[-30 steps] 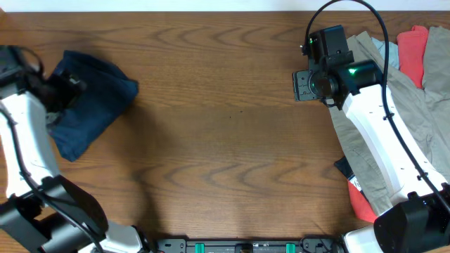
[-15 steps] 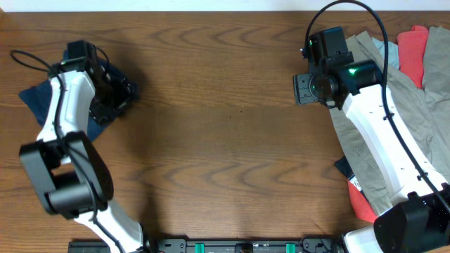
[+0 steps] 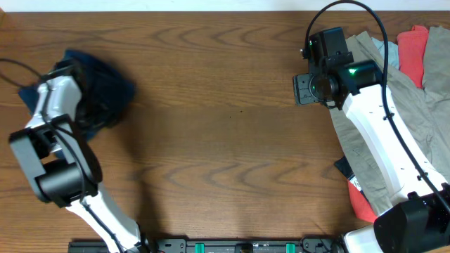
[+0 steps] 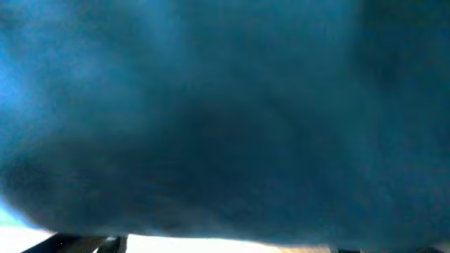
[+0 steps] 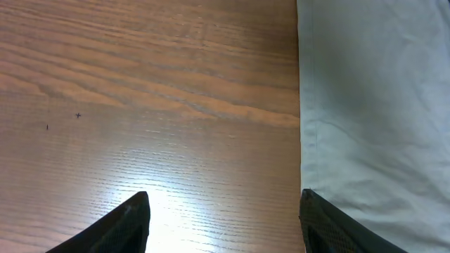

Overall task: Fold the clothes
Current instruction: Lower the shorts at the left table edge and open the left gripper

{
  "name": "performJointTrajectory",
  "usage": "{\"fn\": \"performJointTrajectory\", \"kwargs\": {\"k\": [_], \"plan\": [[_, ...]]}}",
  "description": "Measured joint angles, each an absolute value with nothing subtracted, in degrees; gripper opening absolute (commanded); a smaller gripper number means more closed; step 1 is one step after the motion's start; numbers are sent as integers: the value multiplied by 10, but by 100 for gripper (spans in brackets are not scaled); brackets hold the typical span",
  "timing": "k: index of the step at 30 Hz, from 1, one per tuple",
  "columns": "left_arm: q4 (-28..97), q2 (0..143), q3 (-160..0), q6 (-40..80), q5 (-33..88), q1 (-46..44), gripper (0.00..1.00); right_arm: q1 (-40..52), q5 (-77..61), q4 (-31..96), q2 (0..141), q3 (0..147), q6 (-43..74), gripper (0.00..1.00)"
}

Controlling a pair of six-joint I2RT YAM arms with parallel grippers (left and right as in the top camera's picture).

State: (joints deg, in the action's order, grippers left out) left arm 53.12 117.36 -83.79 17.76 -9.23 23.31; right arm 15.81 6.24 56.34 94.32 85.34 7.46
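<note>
A dark blue garment point(image 3: 111, 86) lies bunched at the far left of the table and fills the left wrist view point(image 4: 225, 112). My left gripper point(image 3: 83, 111) is down on this garment; its fingers are hidden by cloth. A khaki garment point(image 3: 411, 112) lies spread at the right and also shows in the right wrist view point(image 5: 373, 105). My right gripper point(image 3: 309, 88) is open and empty, hovering over bare wood at the khaki garment's left edge, with its fingertips point(image 5: 225, 225) wide apart.
Red cloth point(image 3: 413, 49) and a light blue piece point(image 3: 380, 46) lie at the back right by the khaki garment. More red cloth point(image 3: 362, 204) and a dark piece point(image 3: 343, 167) show under my right arm. Wooden table point(image 3: 225, 133) spans the middle.
My left arm has swung in from the left edge onto the blue garment, which is now more bunched. The right arm has not moved.
</note>
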Motion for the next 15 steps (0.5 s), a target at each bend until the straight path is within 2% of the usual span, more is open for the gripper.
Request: {"fn": "performJointTrajectory", "kwargs": {"k": [8,13,15], "plan": [[480,1174,-841,178,-129,316,87,158,62,563,943,853,75,68],[510,1173,-864,177,-102,319,88,158,62,563,943,853,75,71],[519,1165,-871,175,-78,314,93,156,62,563,943,853,75,74]]}}
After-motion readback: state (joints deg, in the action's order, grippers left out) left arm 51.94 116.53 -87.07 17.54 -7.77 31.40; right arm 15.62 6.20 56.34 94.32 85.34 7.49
